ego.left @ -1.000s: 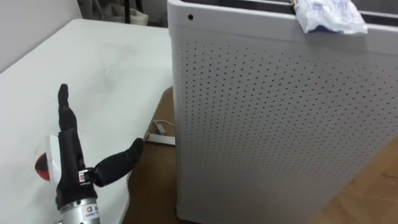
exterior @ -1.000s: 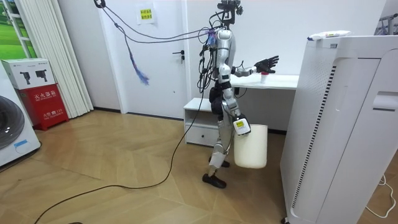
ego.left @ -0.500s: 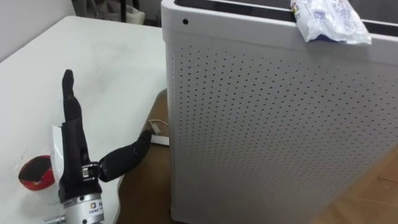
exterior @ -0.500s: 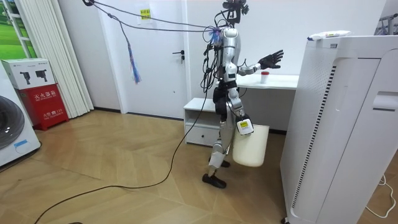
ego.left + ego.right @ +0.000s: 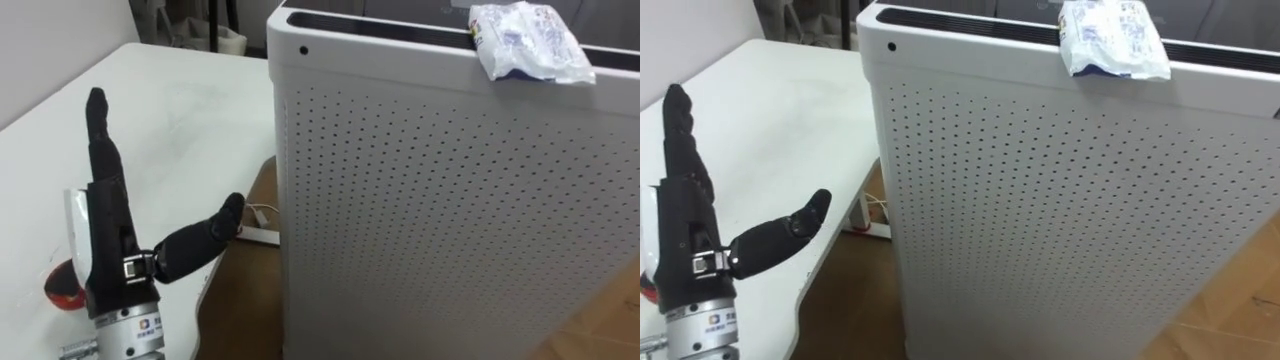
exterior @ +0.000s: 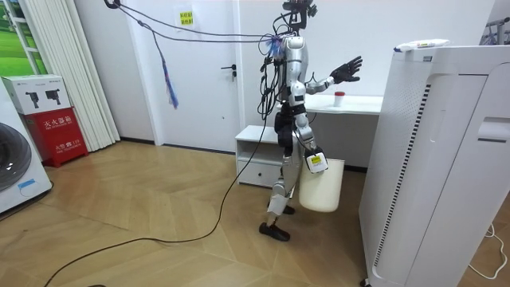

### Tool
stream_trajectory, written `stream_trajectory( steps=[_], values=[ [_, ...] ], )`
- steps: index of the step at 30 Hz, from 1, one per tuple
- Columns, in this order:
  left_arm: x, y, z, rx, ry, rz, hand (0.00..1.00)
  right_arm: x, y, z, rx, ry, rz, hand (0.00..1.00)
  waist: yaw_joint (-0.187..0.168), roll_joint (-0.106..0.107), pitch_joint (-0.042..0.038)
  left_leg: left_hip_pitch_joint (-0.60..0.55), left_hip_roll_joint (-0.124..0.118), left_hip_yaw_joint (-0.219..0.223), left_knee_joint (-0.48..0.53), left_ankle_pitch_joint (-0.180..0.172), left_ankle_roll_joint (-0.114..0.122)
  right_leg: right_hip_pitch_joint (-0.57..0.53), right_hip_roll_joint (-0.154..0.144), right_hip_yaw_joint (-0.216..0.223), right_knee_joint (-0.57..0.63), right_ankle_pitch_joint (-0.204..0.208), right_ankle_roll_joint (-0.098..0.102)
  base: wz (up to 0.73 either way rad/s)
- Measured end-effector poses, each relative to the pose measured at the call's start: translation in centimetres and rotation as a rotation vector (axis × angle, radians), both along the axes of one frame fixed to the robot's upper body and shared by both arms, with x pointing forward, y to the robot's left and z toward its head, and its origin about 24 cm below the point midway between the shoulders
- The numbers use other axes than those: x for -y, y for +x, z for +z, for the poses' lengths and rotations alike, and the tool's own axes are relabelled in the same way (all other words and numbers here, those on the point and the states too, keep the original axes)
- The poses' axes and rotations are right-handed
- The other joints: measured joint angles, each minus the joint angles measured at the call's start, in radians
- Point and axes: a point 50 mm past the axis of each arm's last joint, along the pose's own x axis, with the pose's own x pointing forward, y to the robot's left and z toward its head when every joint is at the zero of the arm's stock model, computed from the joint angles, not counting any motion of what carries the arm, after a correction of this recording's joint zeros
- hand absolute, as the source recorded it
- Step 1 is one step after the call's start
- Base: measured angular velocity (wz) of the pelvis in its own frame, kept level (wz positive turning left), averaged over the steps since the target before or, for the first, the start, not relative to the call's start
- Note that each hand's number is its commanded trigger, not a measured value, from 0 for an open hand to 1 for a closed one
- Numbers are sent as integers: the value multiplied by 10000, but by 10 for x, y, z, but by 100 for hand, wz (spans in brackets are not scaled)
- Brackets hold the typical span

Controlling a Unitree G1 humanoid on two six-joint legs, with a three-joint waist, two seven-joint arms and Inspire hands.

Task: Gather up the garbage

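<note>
A crumpled white and blue plastic wrapper [image 5: 527, 40] lies on top of the tall white perforated appliance [image 5: 450, 220], over the edge facing me. My left hand [image 5: 110, 240] is raised at the lower left, open with fingers straight up and thumb pointing at the appliance, well short of the wrapper. In the room view I stand between the table and the appliance, left hand [image 6: 348, 69] lifted. My right hand [image 6: 315, 163] hangs by my leg and holds a white bin [image 6: 320, 191] by its top edge, off the floor.
A white table [image 5: 180, 110] stretches along my left, with a small red-capped item [image 5: 62, 285] partly behind my left hand. A white power strip [image 5: 262, 233] lies on the wooden floor between table and appliance. A low white drawer cabinet [image 6: 259, 155] stands behind me.
My left hand has risen higher and moved slightly toward the appliance. I stand in the same spot, with the bin still at my right side. The wrapper has not moved.
</note>
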Motion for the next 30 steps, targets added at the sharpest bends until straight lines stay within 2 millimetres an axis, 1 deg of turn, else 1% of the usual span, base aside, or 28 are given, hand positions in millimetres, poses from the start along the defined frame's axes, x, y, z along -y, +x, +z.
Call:
stream_trajectory(
  steps=[4, 7, 9, 10, 11, 16, 20, 27, 30],
  values=[
    [-2, -4, 0, 16, 119, 131, 0, 0, -2, 0, -35, -1, 7, 100, 64, -31, -13, 26, -9, -108, 40, 14, -18, 76, 0, -42, -52, -1, 0, 2],
    [-5, -8, -5, -189, 196, 218, 0, 0, -6, -1, -106, -10, 11, 100, 114, -78, 0, 190, -10, -183, 2, 15, -18, 261, 4, -129, -69, -5, 2, 7],
    [-9, -11, -7, -321, 218, 367, 0, 0, -6, -1, -107, -4, 5, 100, 239, -169, 59, 292, -4, -214, -44, 17, -23, 363, 17, -140, -124, -4, 2, 2],
    [-10, -11, -8, -348, 222, 415, 0, 0, -6, -1, -105, -2, 6, 100, 285, -195, 64, 290, -4, -215, -46, 17, -23, 371, 21, -140, -148, -4, 2, 0],
    [-12, -13, -10, -436, 232, 516, 0, 0, -6, -1, -95, -5, 7, 100, 322, -235, 50, 259, -14, -220, -49, 17, -24, 377, 23, -147, -214, -4, 1, 0],
    [-21, -17, -21, -969, 303, 887, 0, 0, -8, -1, -124, -39, 26, 100, 577, -247, 48, 225, -34, -235, -63, 15, -25, 367, 22, -205, -223, -1, 0, 5],
    [-28, -19, -20, -971, 341, 1203, 0, 0, -8, -1, -141, -81, 251, 100, 583, -247, 44, 167, -47, -368, -74, 28, -49, 358, 16, -386, -221, 0, -3, 12],
    [-37, -26, -24, -1180, 391, 1601, 0, 0, -9, -2, -168, -105, 327, 100, 593, -295, -12, 169, -44, -416, -51, 50, -80, 400, 17, -470, -223, 0, -4, 1],
    [-37, -26, -24, -1188, 392, 1619, 0, 0, -9, -2, -163, -99, 325, 100, 593, -325, -30, 163, -54, -524, -33, 50, -80, 452, 1, -673, -225, 0, -3, 12]
  ],
)
